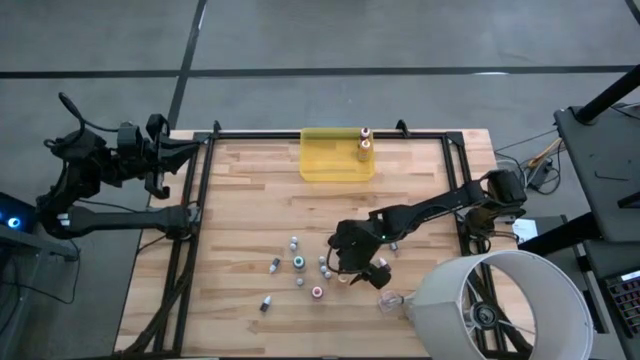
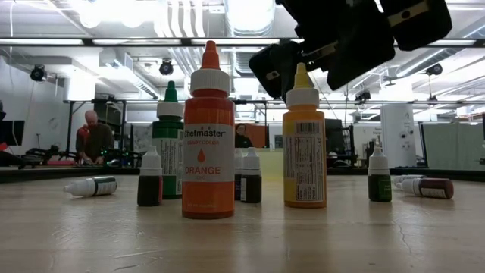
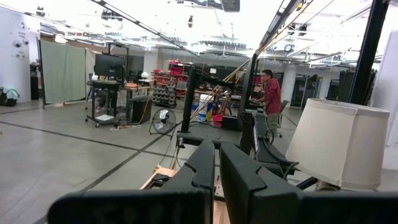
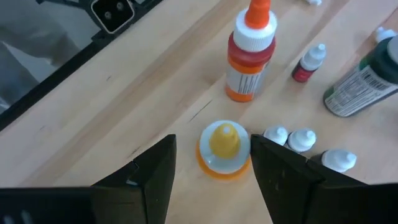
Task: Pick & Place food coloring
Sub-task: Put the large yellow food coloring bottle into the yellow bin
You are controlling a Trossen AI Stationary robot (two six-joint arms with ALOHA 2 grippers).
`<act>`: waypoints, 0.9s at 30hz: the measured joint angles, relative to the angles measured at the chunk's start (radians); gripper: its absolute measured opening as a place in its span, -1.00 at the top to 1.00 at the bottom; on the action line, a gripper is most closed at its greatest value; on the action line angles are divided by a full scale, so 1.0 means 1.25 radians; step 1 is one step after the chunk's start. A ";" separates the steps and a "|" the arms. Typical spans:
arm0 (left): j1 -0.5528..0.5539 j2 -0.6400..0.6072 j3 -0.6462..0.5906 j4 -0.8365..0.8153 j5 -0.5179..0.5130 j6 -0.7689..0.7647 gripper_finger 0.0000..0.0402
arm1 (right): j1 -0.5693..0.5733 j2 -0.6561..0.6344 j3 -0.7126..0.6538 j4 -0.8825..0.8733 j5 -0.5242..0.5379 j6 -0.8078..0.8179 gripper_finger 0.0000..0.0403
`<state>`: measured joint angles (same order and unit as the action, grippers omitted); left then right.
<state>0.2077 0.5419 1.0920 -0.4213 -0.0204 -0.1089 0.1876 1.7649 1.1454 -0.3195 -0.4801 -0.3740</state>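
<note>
Several food coloring bottles stand or lie on the wooden table near its near edge [image 1: 300, 265]. In the low view a tall orange bottle [image 2: 208, 136], a yellow-capped bottle [image 2: 305, 144] and a green one [image 2: 168, 144] stand upright among small ones. My right gripper [image 4: 212, 142] is open and hovers over the yellow-capped bottle [image 4: 225, 144], one finger on either side of its cap without touching it. The orange bottle [image 4: 250, 53] stands just beyond. My left gripper [image 3: 216, 168] is shut and waits off the table's left edge [image 1: 190, 152].
A translucent yellow tray [image 1: 325, 165] sits at the far edge with two bottles [image 1: 365, 145] standing in its right corner. Small white-capped bottles [image 4: 303, 138] crowd beside the right finger. A lamp with a clear base and a white shade [image 1: 500, 305] is at the near right.
</note>
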 joint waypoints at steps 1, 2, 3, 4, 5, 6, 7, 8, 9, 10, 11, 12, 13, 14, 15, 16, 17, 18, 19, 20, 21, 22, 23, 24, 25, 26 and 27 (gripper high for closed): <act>0.000 0.000 0.000 0.000 0.000 0.000 1.00 | 0.001 0.000 0.000 0.001 0.001 0.000 0.03; 0.000 0.000 0.000 0.000 0.000 0.000 1.00 | 0.002 0.000 0.000 0.005 0.004 0.000 0.03; 0.000 0.000 0.000 0.000 0.000 0.000 1.00 | 0.002 0.001 0.000 0.013 0.006 0.000 0.03; 0.000 0.000 0.000 0.000 0.000 0.000 1.00 | 0.002 0.002 0.000 0.016 0.006 0.000 0.03; 0.000 0.000 0.000 0.000 0.000 0.000 1.00 | 0.002 0.002 0.000 0.014 0.006 0.000 0.03; 0.000 0.000 0.000 0.000 0.000 0.000 1.00 | 0.002 0.002 -0.001 0.013 0.007 0.001 0.03; 0.000 0.000 0.000 0.000 0.000 0.000 1.00 | 0.002 0.002 -0.001 0.015 0.007 0.002 0.03; 0.000 0.000 0.000 0.000 0.000 0.000 1.00 | 0.002 0.002 -0.001 0.016 0.007 0.003 0.03; 0.000 0.000 0.000 0.000 0.000 0.000 1.00 | 0.002 0.002 -0.001 0.016 0.007 0.003 0.03; 0.000 0.000 0.000 0.000 0.000 0.000 1.00 | 0.002 0.002 -0.001 0.015 0.007 0.003 0.03; 0.000 0.000 0.000 0.000 0.000 0.000 1.00 | 0.002 0.003 -0.001 0.015 0.007 0.002 0.04; 0.000 0.000 0.000 0.000 0.000 0.000 1.00 | 0.002 0.003 -0.001 0.016 0.007 0.002 0.04; 0.000 0.000 0.000 0.000 0.000 0.000 1.00 | 0.002 0.003 -0.001 0.016 0.007 0.002 0.04; 0.000 0.000 0.000 0.000 0.000 0.000 1.00 | 0.002 0.003 -0.001 0.016 0.007 0.002 0.04; 0.000 0.000 0.000 0.000 0.000 0.000 1.00 | 0.002 0.003 -0.001 0.017 0.007 0.002 0.04; 0.000 0.000 0.000 0.000 0.000 0.000 1.00 | 0.002 0.003 -0.001 0.017 0.007 0.002 0.04; 0.000 0.000 0.000 0.000 0.000 0.000 1.00 | 0.002 0.003 -0.001 0.018 0.007 0.002 0.04; 0.000 0.000 0.000 0.000 0.000 0.000 1.00 | 0.002 0.003 -0.001 0.019 0.007 0.002 0.04; 0.000 0.000 0.000 0.000 0.000 0.000 1.00 | 0.002 0.003 -0.001 0.020 0.007 0.002 0.04; 0.000 0.000 0.000 0.000 0.000 0.000 1.00 | 0.002 0.003 -0.001 0.021 0.008 0.002 0.04; 0.000 0.000 0.000 0.000 0.000 0.000 1.00 | 0.002 0.003 -0.001 0.022 0.009 0.003 0.04; 0.000 0.000 0.000 0.000 0.000 0.000 1.00 | 0.002 0.003 -0.001 0.023 0.009 0.003 0.04; 0.000 0.000 0.000 0.000 0.000 0.000 1.00 | 0.002 0.003 -0.001 0.025 0.009 0.004 0.05; 0.000 0.000 0.000 0.000 0.000 0.000 1.00 | 0.002 0.003 -0.001 0.027 0.009 0.003 0.06; 0.000 0.000 0.000 0.000 0.000 0.000 1.00 | 0.002 0.003 -0.001 0.029 0.009 0.003 0.07; 0.000 0.000 0.000 0.000 0.000 0.000 1.00 | 0.002 0.003 -0.001 0.031 0.009 0.004 0.08; 0.000 0.000 0.000 0.000 0.000 0.000 1.00 | 0.002 0.003 -0.001 0.032 0.009 0.004 0.10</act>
<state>0.2077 0.5419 1.0916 -0.4213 -0.0201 -0.1085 0.1898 1.7684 1.1446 -0.2797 -0.4686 -0.3691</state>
